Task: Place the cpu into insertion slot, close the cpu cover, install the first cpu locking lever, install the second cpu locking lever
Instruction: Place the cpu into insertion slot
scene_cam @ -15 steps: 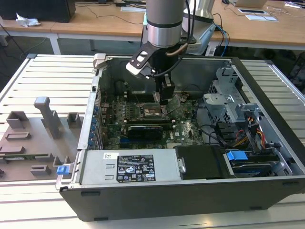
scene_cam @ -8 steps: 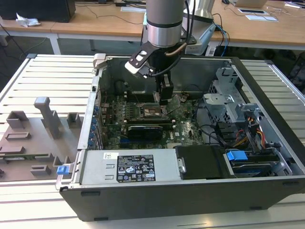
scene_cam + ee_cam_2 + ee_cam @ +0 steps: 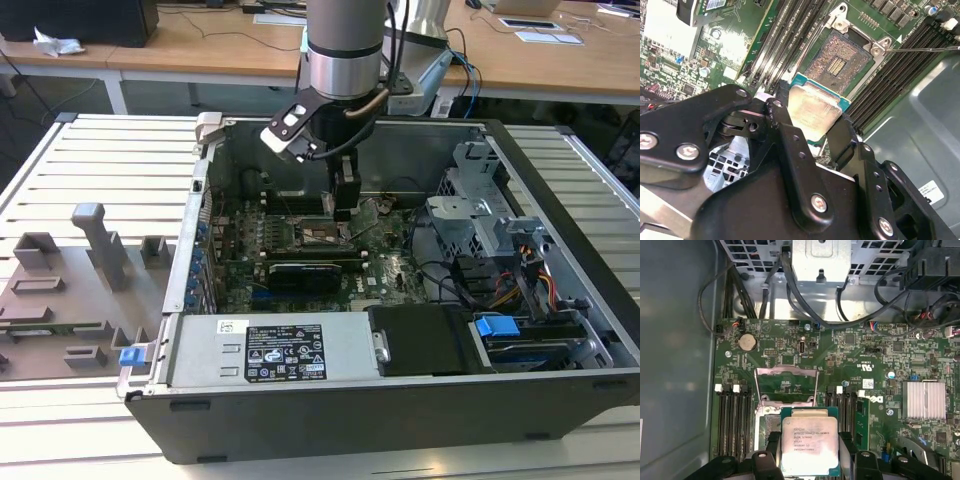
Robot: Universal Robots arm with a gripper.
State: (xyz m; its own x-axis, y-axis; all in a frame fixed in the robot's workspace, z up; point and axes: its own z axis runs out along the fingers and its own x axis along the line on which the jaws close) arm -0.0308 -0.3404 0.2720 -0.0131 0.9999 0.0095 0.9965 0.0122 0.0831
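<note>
While the exterior view sets the open computer case (image 3: 400, 420) on a slatted table (image 3: 100, 150), with the gripper (image 3: 343, 200) hanging over the middle of the motherboard (image 3: 390, 270), both wrist views show what it cannot: black fingers (image 3: 782, 125) clamped on opposite edges of the cpu (image 3: 815, 112), held just above the bare insertion slot (image 3: 837, 62) and partly overlapping it. In the first wrist view the cpu cover (image 3: 786, 370) stands hinged open beyond the slot.

Partly hidden, first wrist view: insertion slot (image 3: 766, 432), under cpu (image 3: 809, 442) (chip's edge cut by picture border). Second wrist view: cpu sides behind gripper (image 3: 810, 122).
</note>
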